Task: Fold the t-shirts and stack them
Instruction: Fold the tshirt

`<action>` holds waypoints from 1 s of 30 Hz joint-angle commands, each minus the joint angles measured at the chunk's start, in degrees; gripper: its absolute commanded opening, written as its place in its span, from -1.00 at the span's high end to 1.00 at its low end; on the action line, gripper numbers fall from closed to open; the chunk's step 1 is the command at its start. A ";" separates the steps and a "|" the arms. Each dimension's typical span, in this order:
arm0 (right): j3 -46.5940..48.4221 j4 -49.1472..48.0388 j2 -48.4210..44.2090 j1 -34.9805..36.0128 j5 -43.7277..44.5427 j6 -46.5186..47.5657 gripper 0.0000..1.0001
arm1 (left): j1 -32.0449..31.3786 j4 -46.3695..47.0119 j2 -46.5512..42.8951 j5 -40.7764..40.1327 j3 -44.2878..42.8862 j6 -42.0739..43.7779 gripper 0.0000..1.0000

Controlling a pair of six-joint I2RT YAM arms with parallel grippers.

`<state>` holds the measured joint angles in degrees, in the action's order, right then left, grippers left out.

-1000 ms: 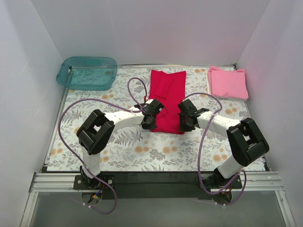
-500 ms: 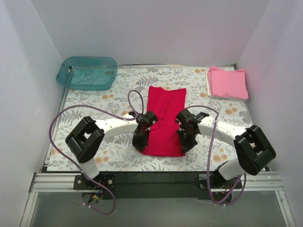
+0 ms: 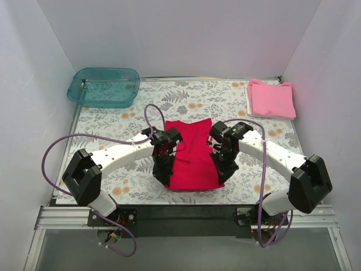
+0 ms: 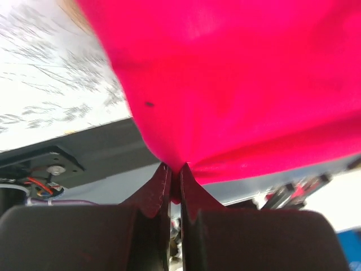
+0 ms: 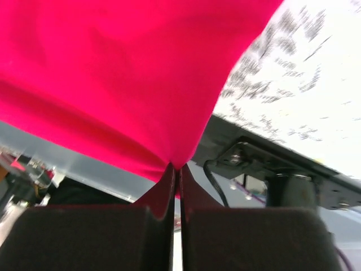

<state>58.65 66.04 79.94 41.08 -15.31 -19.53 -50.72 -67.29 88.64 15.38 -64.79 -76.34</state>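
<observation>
The red t-shirt [image 3: 192, 155] lies as a long folded strip in the middle of the table, its near end lifted. My left gripper [image 3: 162, 173] is shut on its near left corner; red cloth [image 4: 237, 84] fills the left wrist view, pinched at the fingertips [image 4: 174, 172]. On the other side my right gripper [image 3: 225, 171] is shut on the near right corner, where the red cloth [image 5: 113, 73] runs into the pinch [image 5: 176, 169]. The pink t-shirt [image 3: 272, 99] lies folded at the back right corner, apart from both grippers.
A teal translucent tub [image 3: 104, 86] stands at the back left. The table carries a floral cloth [image 3: 113, 121]. White walls close in the left, back and right sides. The black base rail [image 3: 186, 212] runs along the near edge.
Both grippers have pulled the red t-shirt toward the near edge, and its near end now hangs lifted between them. The right gripper has closed fully on the cloth.
</observation>
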 commanded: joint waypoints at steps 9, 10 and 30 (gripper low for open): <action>25.43 9.37 10.31 -6.62 7.31 8.19 0.97 | 15.81 -0.49 1.62 -13.44 -14.74 3.74 1.00; 26.50 9.46 11.10 -6.89 7.75 8.54 0.97 | 16.26 0.48 1.97 -13.44 -14.92 3.82 1.00; 52.16 7.97 31.32 -15.59 8.11 13.55 0.97 | 23.03 17.19 15.59 -14.67 -26.43 6.20 1.00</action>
<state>106.04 72.55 109.43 26.57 -8.62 -7.40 -28.64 -53.15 102.91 3.88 -88.86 -71.31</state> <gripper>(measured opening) 0.013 0.051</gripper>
